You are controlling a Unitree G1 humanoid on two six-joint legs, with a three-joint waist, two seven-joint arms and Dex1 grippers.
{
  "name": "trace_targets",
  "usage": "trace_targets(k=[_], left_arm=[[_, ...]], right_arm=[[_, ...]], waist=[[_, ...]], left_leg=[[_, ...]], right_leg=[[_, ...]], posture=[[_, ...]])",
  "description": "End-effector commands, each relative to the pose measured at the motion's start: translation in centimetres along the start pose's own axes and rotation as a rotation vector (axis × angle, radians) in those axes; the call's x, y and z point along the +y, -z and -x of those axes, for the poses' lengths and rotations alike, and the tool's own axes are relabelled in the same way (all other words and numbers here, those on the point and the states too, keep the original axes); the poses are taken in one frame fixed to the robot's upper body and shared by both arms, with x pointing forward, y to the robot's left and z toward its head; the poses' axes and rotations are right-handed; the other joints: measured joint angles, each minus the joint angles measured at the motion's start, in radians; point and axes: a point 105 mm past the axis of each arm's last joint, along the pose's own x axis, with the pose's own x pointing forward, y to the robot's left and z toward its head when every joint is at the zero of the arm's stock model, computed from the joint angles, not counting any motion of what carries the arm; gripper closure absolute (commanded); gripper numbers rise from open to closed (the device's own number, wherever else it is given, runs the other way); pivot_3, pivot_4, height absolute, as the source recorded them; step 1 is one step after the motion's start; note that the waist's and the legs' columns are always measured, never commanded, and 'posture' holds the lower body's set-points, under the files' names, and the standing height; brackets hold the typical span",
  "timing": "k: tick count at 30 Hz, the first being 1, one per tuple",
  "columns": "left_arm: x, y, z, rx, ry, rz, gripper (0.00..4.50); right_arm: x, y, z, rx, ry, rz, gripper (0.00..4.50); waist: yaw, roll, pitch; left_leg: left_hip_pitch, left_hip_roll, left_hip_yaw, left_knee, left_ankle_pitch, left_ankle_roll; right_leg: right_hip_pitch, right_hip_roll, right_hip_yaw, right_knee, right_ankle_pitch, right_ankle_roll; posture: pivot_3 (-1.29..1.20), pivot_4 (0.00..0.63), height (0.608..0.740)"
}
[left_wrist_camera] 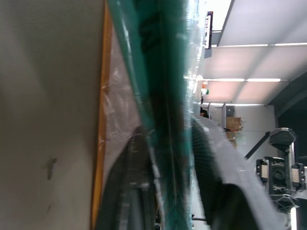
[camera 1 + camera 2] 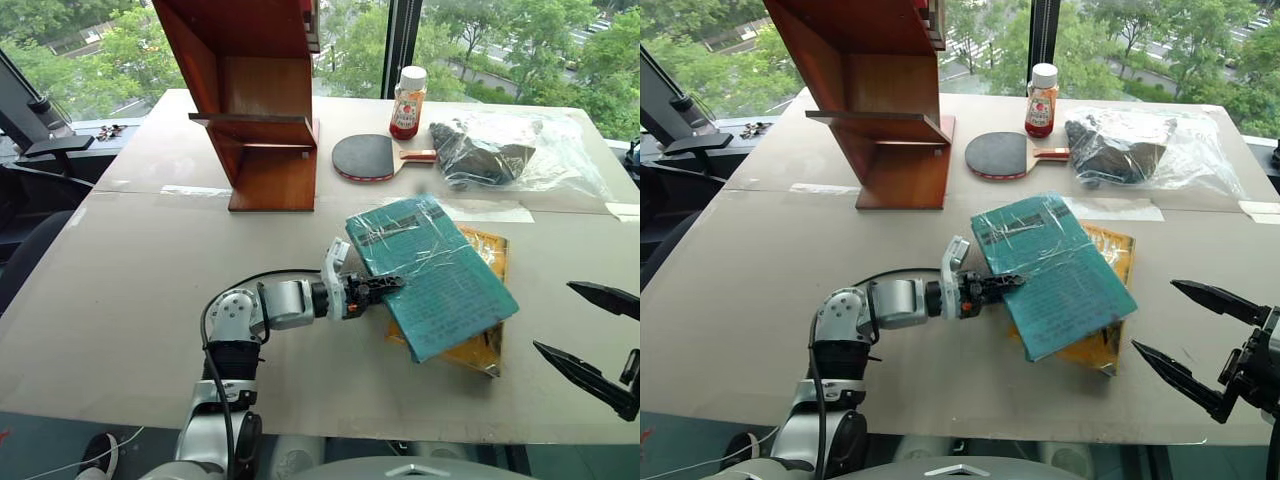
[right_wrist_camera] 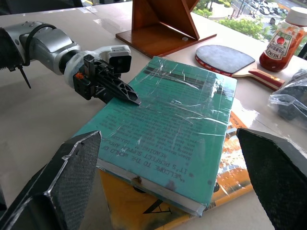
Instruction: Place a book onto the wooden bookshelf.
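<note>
The teal-green rectangular book (image 2: 432, 275), wrapped in shiny crinkled clear plastic with small dark print on its cover, lies askew near the tall reddish-brown wooden bookshelf (image 2: 256, 100). I see one long edge of it lifted, so it sits tilted. The bookshelf stands upright with slanted side panels and horizontal boards.
</note>
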Motion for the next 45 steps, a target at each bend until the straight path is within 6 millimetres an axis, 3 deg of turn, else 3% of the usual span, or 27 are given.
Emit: trace_targets(k=[1, 7, 11, 16, 20, 23, 29, 31, 35, 39, 45], left_arm=[[-2.7, -1.3, 0.7, -0.052, 0.062, -0.111, 4.44], [-9.1, -3.2, 2.7, -0.051, 0.064, -0.778, 4.44], [-12.8, -5.6, 3.4, -0.096, 0.007, -1.348, 4.44], [-16.0, -9.1, 4.4, -0.150, -0.211, -2.015, 4.44], [-20.2, -11.6, 6.2, -0.286, -0.438, -2.363, 4.44], [-21.8, -12.6, 7.5, -0.341, -0.591, -2.500, 4.44], [-22.0, -13.7, 10.3, -0.300, -0.918, -2.656, 4.44], [-21.8, -14.0, 11.2, -0.300, -1.004, -2.632, 4.44], [-19.4, -14.8, 13.8, -0.237, -1.242, -2.478, 4.44], [-19.5, -15.3, 15.9, -0.280, -1.452, -2.433, 4.44], [-18.3, -15.6, 17.2, -0.290, -1.586, -2.332, 4.44]], right_arm=[[-0.1, -0.8, 0.2, -0.009, 0.017, 0.036, 0.00], [-1.8, -2.6, -0.4, -0.124, 0.052, 0.021, 0.00], [-3.1, -3.8, -1.3, -0.201, 0.051, 0.003, 0.00], [-4.5, -5.1, -2.5, -0.271, 0.020, -0.005, 0.00], [-5.8, -6.4, -3.6, -0.341, -0.013, -0.013, 0.00], [-6.4, -6.9, -4.6, -0.368, -0.045, -0.023, 0.00], [-7.3, -7.6, -6.0, -0.403, -0.106, -0.027, 0.00], [-7.5, -7.8, -6.2, -0.409, -0.117, -0.027, 0.00], [-7.9, -8.1, -7.2, -0.427, -0.153, -0.022, 0.00], [-8.3, -8.6, -7.9, -0.455, -0.177, -0.033, 0.00], [-8.7, -9.2, -8.8, -0.505, -0.210, -0.056, 0.00]], waist=[[0.000, 0.000, 0.000], [-0.007, -0.003, 0.004], [0.000, -0.001, 0.002], [0.003, -0.002, 0.004], [0.001, -0.004, 0.008], [-0.001, -0.004, 0.009], [-0.005, -0.004, 0.010], [-0.005, -0.004, 0.010], [-0.006, -0.004, 0.010], [-0.007, -0.006, 0.012], [-0.005, -0.006, 0.012]], left_leg=[[0.000, 0.000, 0.000, 0.000, 0.000, 0.000], [-0.001, 0.000, -0.001, 0.000, 0.000, 0.000], [-0.001, 0.000, 0.000, -0.001, 0.000, 0.000], [-0.004, -0.001, 0.000, -0.003, 0.000, 0.000], [-0.005, 0.000, 0.000, -0.003, 0.000, 0.000], [-0.005, 0.000, 0.000, -0.004, 0.000, 0.000], [-0.005, 0.000, -0.001, -0.004, 0.000, 0.000], [-0.005, 0.000, -0.001, -0.004, 0.000, 0.000], [-0.005, 0.000, 0.000, -0.003, 0.000, 0.000], [-0.005, 0.001, -0.001, -0.003, 0.000, 0.000], [-0.005, 0.001, -0.001, -0.003, 0.000, 0.000]], right_leg=[[0.000, 0.000, 0.000, 0.000, 0.000, 0.000], [-0.001, 0.001, 0.000, 0.000, 0.001, -0.001], [0.000, 0.000, 0.000, -0.003, 0.001, -0.001], [0.000, 0.000, 0.001, -0.009, 0.001, -0.001], [-0.001, 0.001, 0.000, -0.009, 0.001, 0.000], [-0.001, 0.001, 0.000, -0.009, 0.001, 0.001], [-0.001, 0.001, 0.000, -0.009, 0.003, 0.005], [-0.001, 0.001, 0.000, -0.009, 0.003, 0.005], [-0.001, 0.001, 0.000, -0.008, 0.003, 0.005], [-0.001, 0.002, 0.000, -0.007, 0.003, 0.005], [-0.001, 0.002, 0.000, -0.007, 0.003, 0.005]], posture=[[0.00, 0.150, 0.740], [0.00, 0.150, 0.740], [0.00, 0.150, 0.740], [0.00, 0.150, 0.740], [0.00, 0.150, 0.740], [0.00, 0.150, 0.740], [0.00, 0.150, 0.740], [0.00, 0.150, 0.740], [0.00, 0.150, 0.740], [0.00, 0.150, 0.740], [0.00, 0.150, 0.740]])
